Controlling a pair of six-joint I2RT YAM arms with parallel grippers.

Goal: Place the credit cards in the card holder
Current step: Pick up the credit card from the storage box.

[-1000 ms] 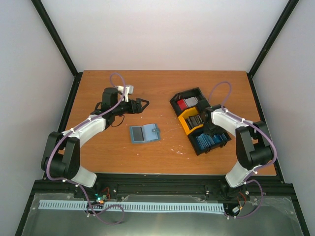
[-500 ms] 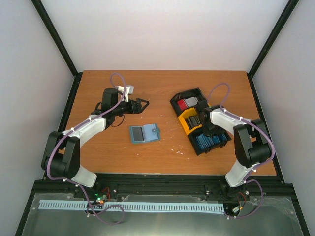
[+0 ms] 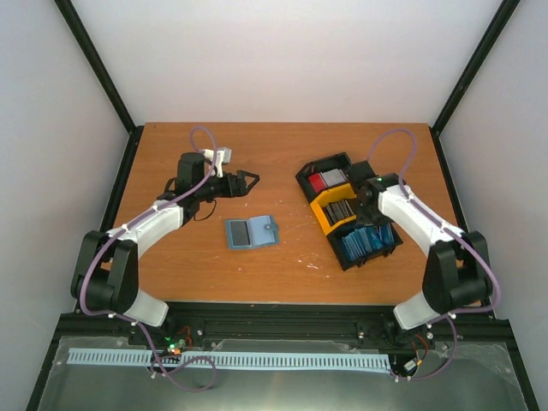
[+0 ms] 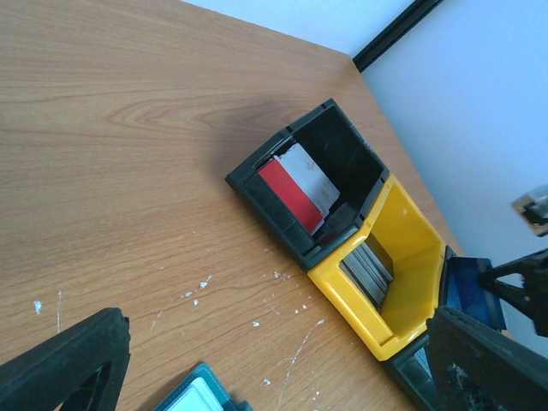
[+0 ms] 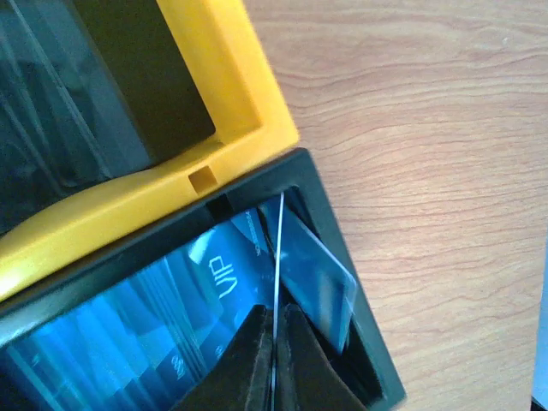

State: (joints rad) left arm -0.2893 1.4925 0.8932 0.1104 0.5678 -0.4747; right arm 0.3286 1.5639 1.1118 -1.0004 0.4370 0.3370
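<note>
The blue-grey card holder lies open and flat on the table; its corner shows in the left wrist view. The credit cards stand in a three-compartment tray: red ones, grey ones and blue ones. My right gripper is over the blue compartment, shut on one card that I see edge-on as a thin pale line. My left gripper hovers open behind the holder, with nothing between its fingers.
The tray sits slantwise at the right of the wooden table; its yellow middle bin and black end bin fill the right wrist view. White flecks mark the wood between tray and holder. Black frame rails border the table.
My right gripper has closed on a card in the blue compartment, and the right arm has lifted and swung its elbow outward. The left arm has stayed still.
</note>
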